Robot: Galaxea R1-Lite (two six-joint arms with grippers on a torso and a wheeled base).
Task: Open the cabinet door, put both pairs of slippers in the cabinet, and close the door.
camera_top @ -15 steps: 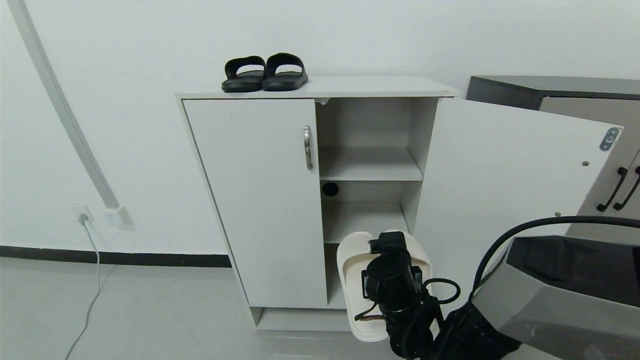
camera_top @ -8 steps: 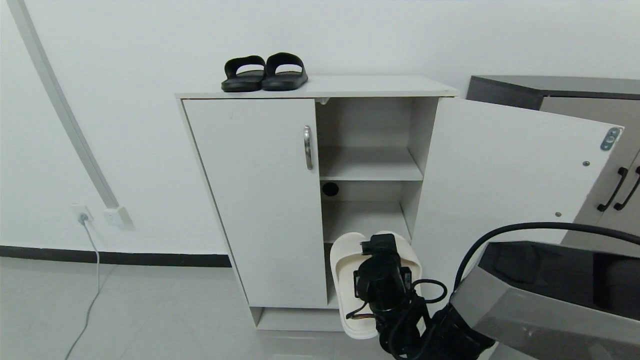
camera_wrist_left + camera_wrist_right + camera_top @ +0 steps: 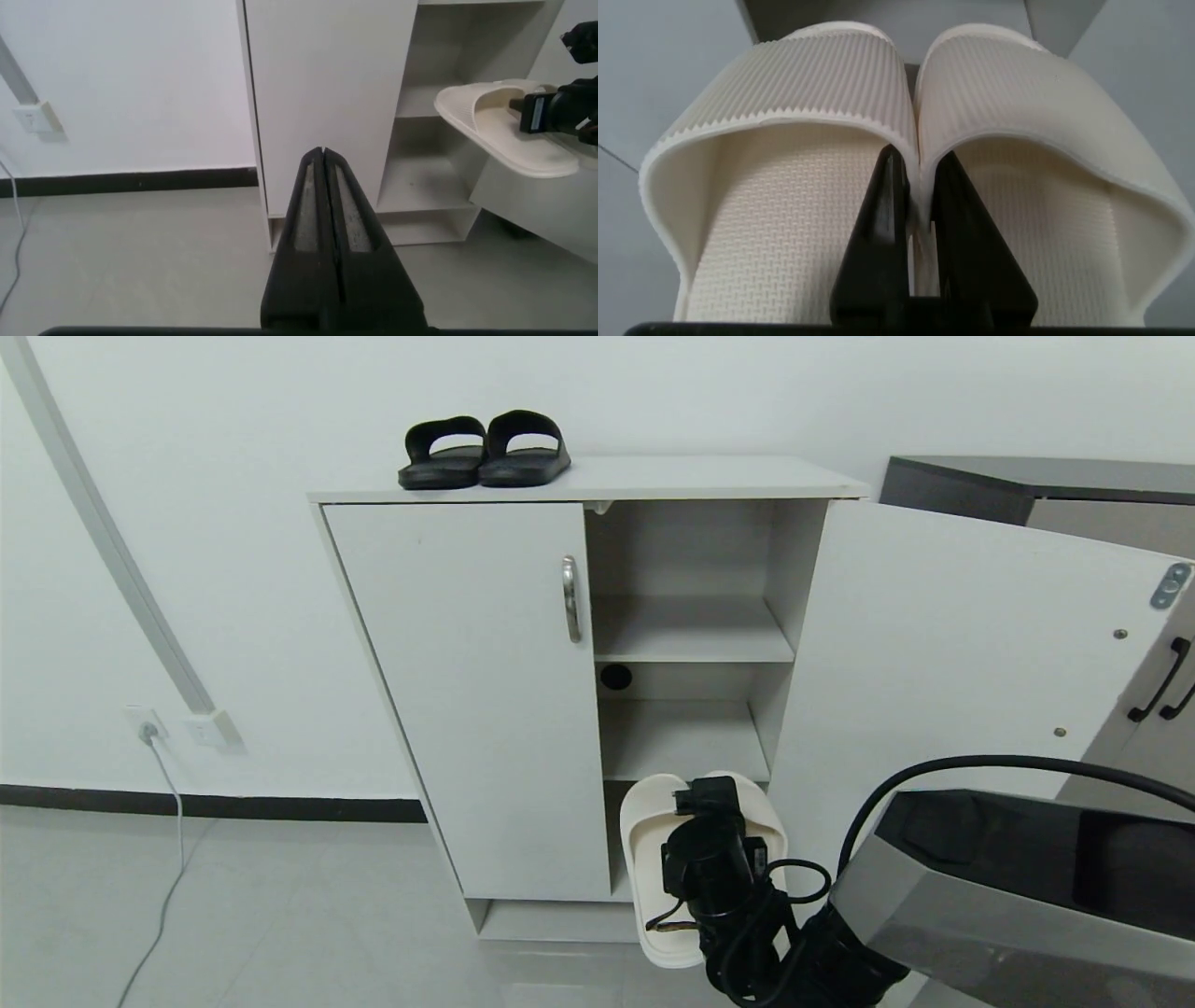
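A pair of white slippers (image 3: pixel 649 859) hangs in front of the lowest compartment of the white cabinet (image 3: pixel 467 691). My right gripper (image 3: pixel 918 187) is shut on their touching inner edges and also shows from above in the head view (image 3: pixel 705 795). The slippers' toes point toward the opening. The cabinet's right door (image 3: pixel 934 653) stands wide open; the left door with its metal handle (image 3: pixel 570 599) is closed. A pair of black slippers (image 3: pixel 485 450) sits on the cabinet's top, at its left. My left gripper (image 3: pixel 322 157) is shut on nothing, well above the floor, facing the cabinet and the white slippers (image 3: pixel 505 121).
Two bare shelves (image 3: pixel 691 635) show inside the open half. A grey cabinet (image 3: pixel 1074 495) with black handles stands behind the open door. A wall outlet with a cable (image 3: pixel 149 733) is at the left. The floor left of the cabinet is open.
The right arm has carried the white slippers slightly left, more squarely before the open compartment. The head camera has shifted, so the whole cabinet sits higher and larger in view.
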